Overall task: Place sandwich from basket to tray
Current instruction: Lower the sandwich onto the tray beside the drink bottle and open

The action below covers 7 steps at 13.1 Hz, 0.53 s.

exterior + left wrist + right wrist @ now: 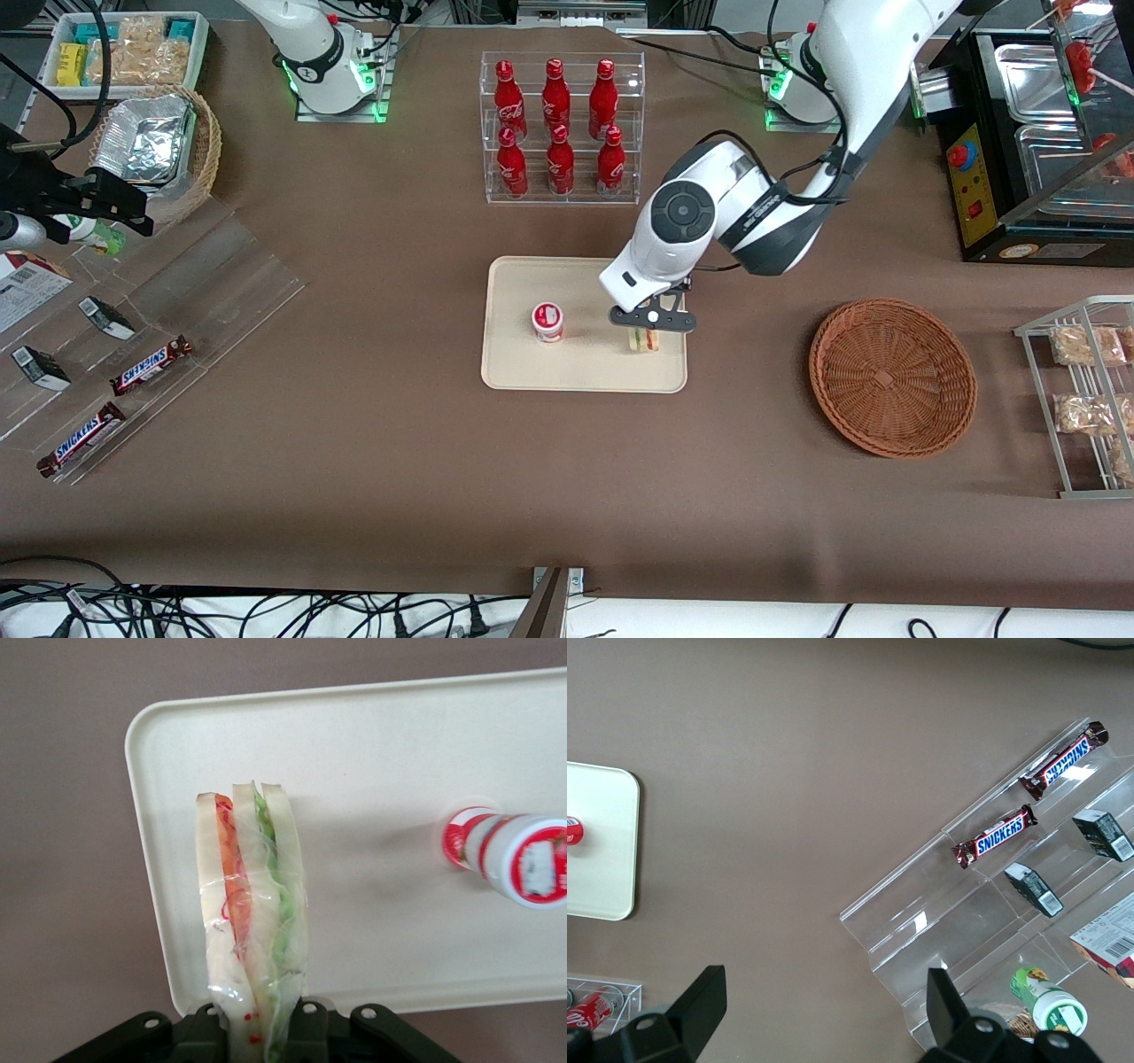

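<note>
Front view is showing the gripper (653, 330) hanging over the tray (514, 368), at the tray's end toward the working arm, with its fingers clamping the sandwich (646, 341) between them. Whether the wedge is resting on the tray surface or hovering above it is not clear. Wrist view is showing the sandwich (251, 921) upright in its clear wrap (white bread, orange and green layers), pinched at one end by the fingers (308, 1020), over the tray (372, 753) near a rounded corner. A small red-and-white cup (547, 321) is standing on the tray beside the sandwich, apart from it and toward the parked arm's end. The basket (892, 377) is sitting on the brown desk (354, 461) toward the working arm's end, well apart from the tray, with nothing visible inside. A clear rack of red bottles (560, 124) is standing farther from the front camera than the tray, and the white arm is covering part of the tray's edge.
</note>
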Each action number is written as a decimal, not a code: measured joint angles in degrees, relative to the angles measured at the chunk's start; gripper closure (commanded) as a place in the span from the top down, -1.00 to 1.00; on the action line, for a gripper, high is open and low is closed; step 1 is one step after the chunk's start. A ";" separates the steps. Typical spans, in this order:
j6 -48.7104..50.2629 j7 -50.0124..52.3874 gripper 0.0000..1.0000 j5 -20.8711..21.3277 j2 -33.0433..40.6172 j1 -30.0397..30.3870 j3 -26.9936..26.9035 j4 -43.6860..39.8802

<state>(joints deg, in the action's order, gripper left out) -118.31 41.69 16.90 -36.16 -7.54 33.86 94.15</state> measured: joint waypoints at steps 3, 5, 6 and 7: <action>-1.26 3.04 -1.00 3.18 -3.21 -1.16 0.00 0.04; -1.43 3.15 -1.00 3.28 -3.80 -1.34 -0.01 0.02; -1.43 3.15 -1.00 3.36 -3.91 -1.34 -0.01 0.02; -1.43 3.17 -1.00 3.46 -4.02 -1.38 -0.01 0.02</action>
<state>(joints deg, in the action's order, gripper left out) -119.74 44.86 20.36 -40.17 -8.92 33.85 94.17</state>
